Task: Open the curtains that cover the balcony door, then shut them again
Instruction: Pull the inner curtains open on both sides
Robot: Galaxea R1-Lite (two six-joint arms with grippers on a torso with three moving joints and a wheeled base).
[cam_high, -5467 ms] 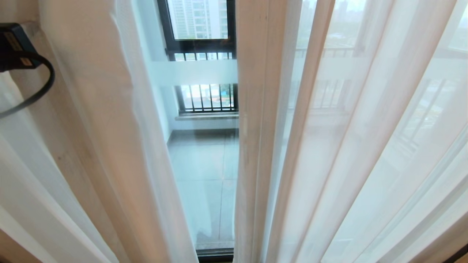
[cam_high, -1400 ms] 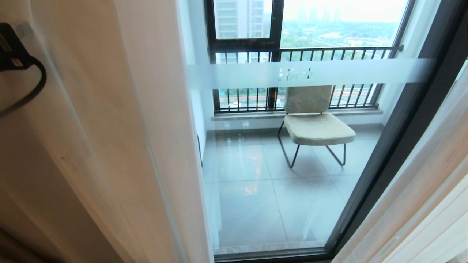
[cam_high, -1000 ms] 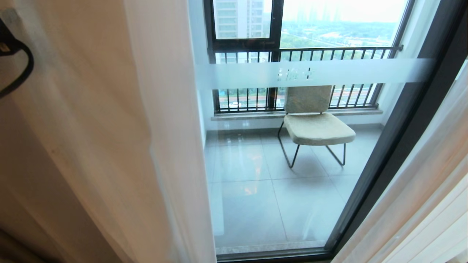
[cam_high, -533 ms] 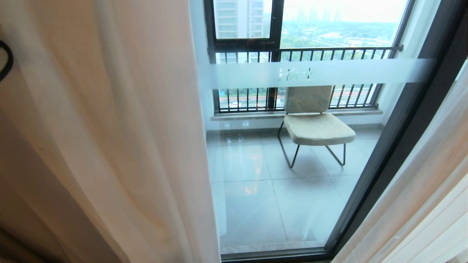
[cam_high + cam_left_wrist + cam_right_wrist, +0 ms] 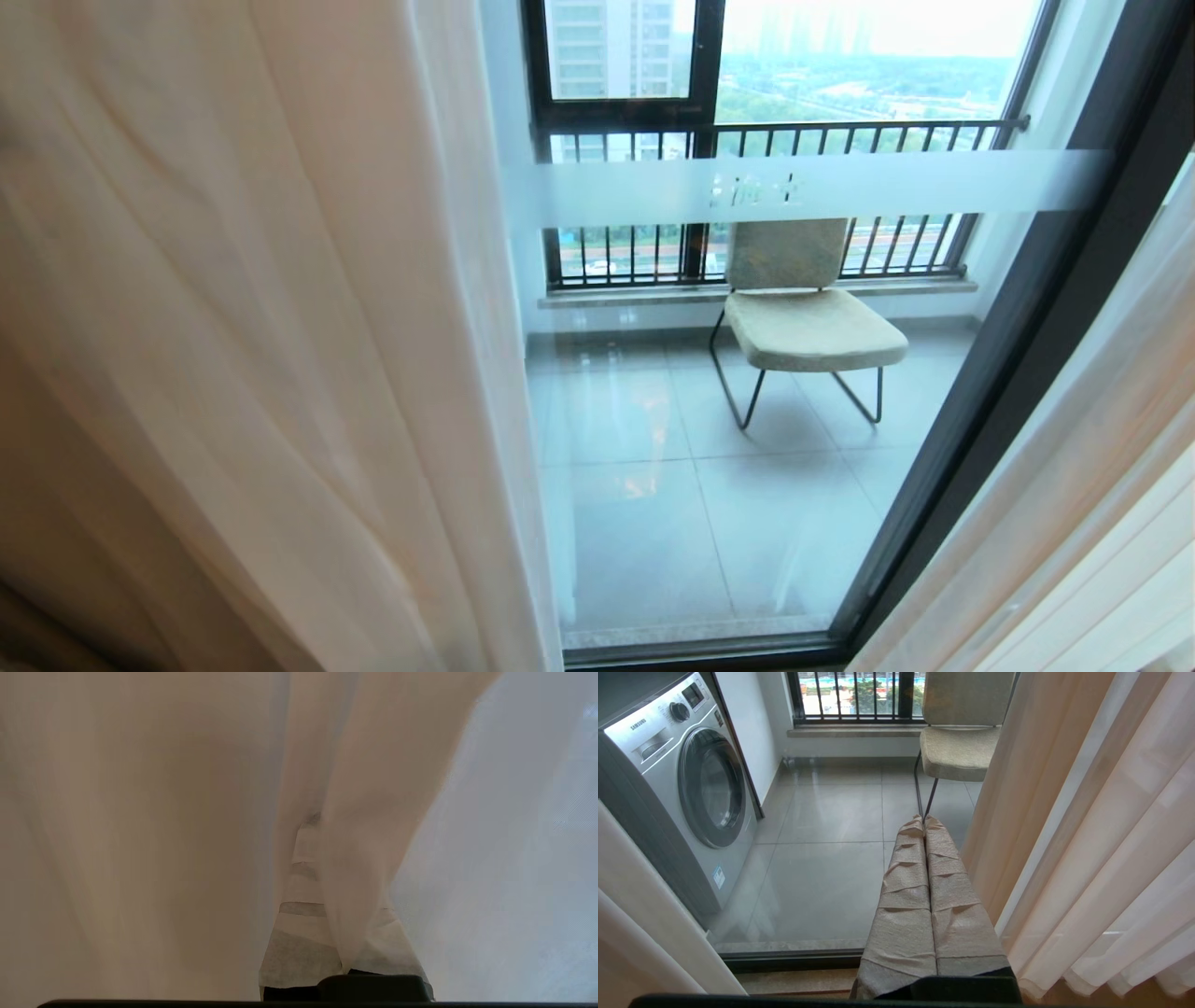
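Note:
The curtains hang parted. The left curtain [image 5: 280, 327] fills the left half of the head view and the right curtain [image 5: 1074, 523] is bunched at the lower right. Between them shows the balcony door [image 5: 700, 523], its glass crossed by a frosted band [image 5: 887, 182], with a black frame [image 5: 1027, 327]. My left gripper [image 5: 314, 819] is out of the head view. In the left wrist view its taped fingers are shut, buried in the sheer curtain [image 5: 373, 812], a fold of which lies over them. My right gripper [image 5: 924, 819] is shut on nothing, low before the glass, beside the right curtain [image 5: 1087, 812].
Behind the glass on the tiled balcony stands a beige chair [image 5: 808, 327] in front of a black-framed window with railing bars [image 5: 635, 121]. A silver washing machine [image 5: 686, 798] stands on the balcony's left side. The door's bottom rail [image 5: 784, 961] runs along the floor.
The gap, narrow at first with sheer fabric over the glass, now bares the door. In the last second the left curtain's edge drifted right and my left wrist's black cable left the head view.

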